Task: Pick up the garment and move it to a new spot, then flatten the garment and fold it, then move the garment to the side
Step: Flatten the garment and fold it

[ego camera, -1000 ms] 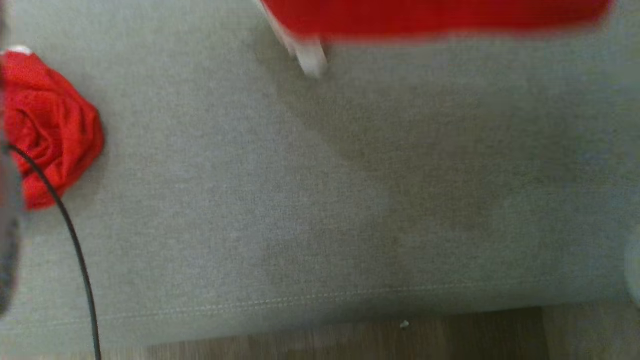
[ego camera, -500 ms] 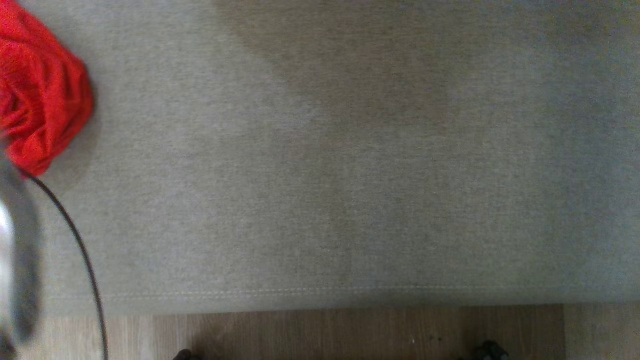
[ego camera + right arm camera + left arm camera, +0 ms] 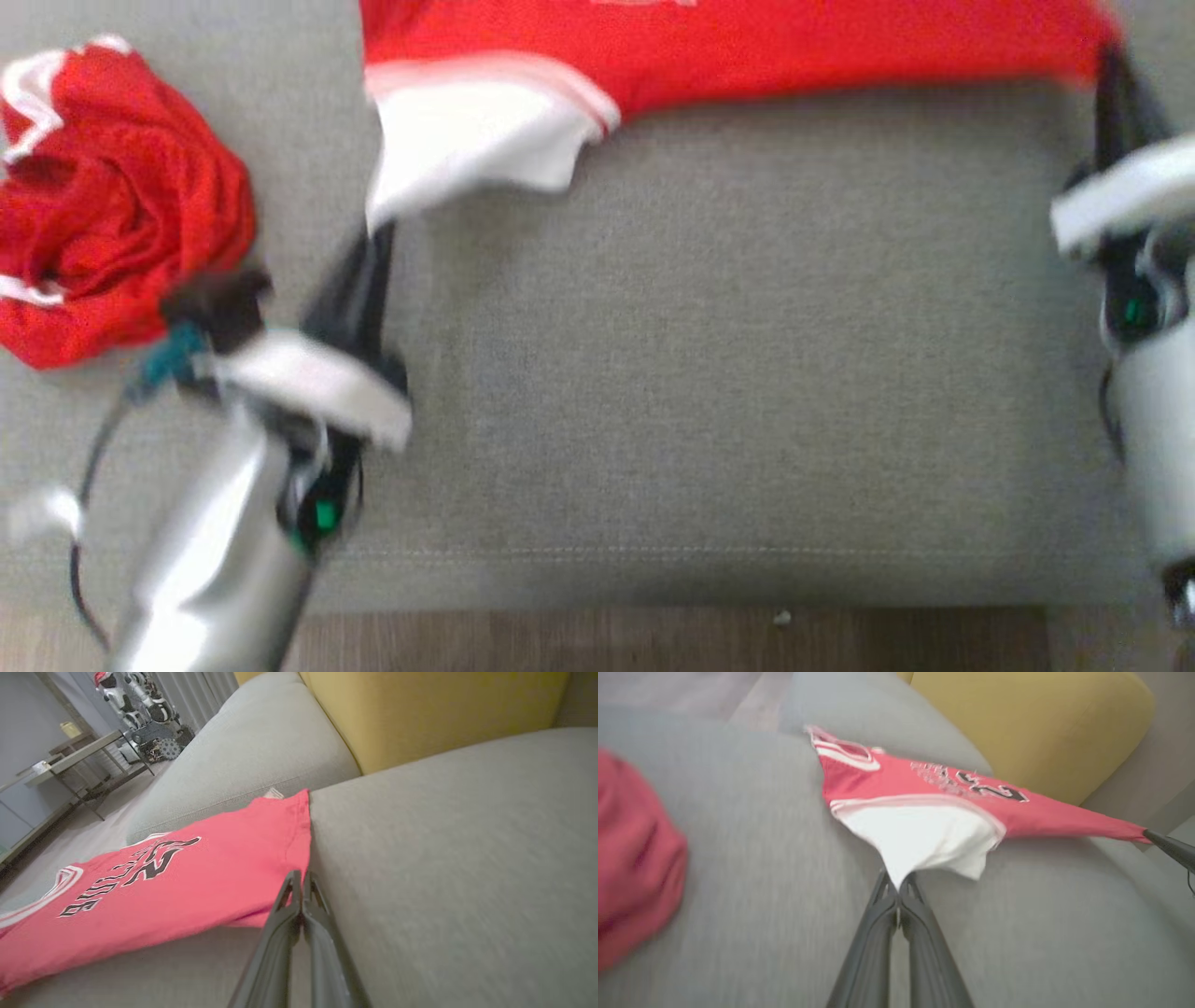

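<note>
The red-and-white jersey (image 3: 747,42) is stretched sideways along the grey fabric sofa seat's (image 3: 700,373) back edge, ends pinched by the left gripper (image 3: 376,238) and right gripper (image 3: 1107,67); a crumpled red cloth (image 3: 112,205) is heaped at its left edge.

The garment (image 3: 747,42) lies stretched across the far part of the sofa seat (image 3: 700,373) — its left corner at the left end effector (image 3: 381,231), its right corner at the right end effector (image 3: 1106,61). A crumpled garment (image 3: 112,196) sits further left on the seat. The back cushion (image 3: 1017,723) stands behind the seat, and the floor (image 3: 653,639) lies before it.
</note>
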`<state>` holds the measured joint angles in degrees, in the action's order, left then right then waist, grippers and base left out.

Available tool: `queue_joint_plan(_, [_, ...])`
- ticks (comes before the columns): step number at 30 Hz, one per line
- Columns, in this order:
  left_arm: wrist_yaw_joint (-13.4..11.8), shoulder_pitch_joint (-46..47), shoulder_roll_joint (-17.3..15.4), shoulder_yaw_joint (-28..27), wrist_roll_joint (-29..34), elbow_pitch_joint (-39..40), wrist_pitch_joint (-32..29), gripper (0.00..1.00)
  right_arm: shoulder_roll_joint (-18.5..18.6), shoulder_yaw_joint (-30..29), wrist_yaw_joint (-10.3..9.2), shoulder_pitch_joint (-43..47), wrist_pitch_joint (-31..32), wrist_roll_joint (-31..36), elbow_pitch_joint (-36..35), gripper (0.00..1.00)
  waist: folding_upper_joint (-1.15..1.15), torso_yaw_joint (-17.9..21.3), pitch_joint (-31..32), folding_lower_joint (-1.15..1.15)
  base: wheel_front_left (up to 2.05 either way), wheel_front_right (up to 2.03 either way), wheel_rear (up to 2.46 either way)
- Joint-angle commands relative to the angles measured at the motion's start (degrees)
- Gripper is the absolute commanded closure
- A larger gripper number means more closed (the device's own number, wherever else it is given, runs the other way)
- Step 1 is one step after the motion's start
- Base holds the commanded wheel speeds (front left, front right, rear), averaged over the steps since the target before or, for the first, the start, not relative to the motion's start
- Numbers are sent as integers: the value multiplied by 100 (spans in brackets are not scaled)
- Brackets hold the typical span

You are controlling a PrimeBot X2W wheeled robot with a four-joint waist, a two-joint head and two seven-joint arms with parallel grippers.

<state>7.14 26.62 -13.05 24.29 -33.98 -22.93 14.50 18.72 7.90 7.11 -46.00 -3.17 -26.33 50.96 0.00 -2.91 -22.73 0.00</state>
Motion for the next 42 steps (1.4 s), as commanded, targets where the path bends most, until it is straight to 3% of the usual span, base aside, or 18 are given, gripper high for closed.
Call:
queue_joint_plan(1, [34, -122, -199, -206, -168, 159, -34, 100, 12, -12, 37, 252, -15, -145, -297, 100, 0, 101, 424, 0, 0, 0, 0])
queue_joint_plan(5, [7, -894, -130, -219, -572, 315, -166, 100, -51, -226, 37, 1107, -29, -262, -684, 100, 0, 182, 832, 0, 0, 0, 0])
queue_joint_plan(12, [-263, -1741, -63, -301, -1019, 1132, -482, 100, -69, -719, 37, 2423, 73, -258, -1456, 100, 0, 141, 1341, 0, 0, 0, 0])
queue_joint_plan(16, [-557, -2340, -208, -375, -1291, 2183, -884, 100, -106, -1237, 37, 3392, 402, -73, -2381, 100, 0, 102, 1480, 0, 0, 0, 0])
queue_joint_plan(23, [-1022, -2886, -402, -393, -1507, 3394, -1475, 100, -363, -1910, 37, 4155, 1210, 396, -3696, 100, 0, 167, 1410, 0, 0, 0, 0])
queue_joint_plan(29, [-1245, -2519, -424, -341, -1437, 3544, -1812, 100, -831, -2302, 37, 3987, 2137, 1161, -4262, 100, 0, 232, 1177, 0, 0, 0, 0])
queue_joint_plan(36, [-1020, -1490, -159, -178, -1215, 2725, -1688, 100, -1127, -2298, 37, 3149, 2365, 1531, -3979, 100, 0, 263, 777, 0, 0, 0, 0])
queue_joint_plan(42, [-804, -562, 14, -86, -891, 1933, -1388, 100, -1069, -2234, 37, 2346, 2176, 1731, -3391, 100, 0, 284, 404, 0, 0, 0, 0])
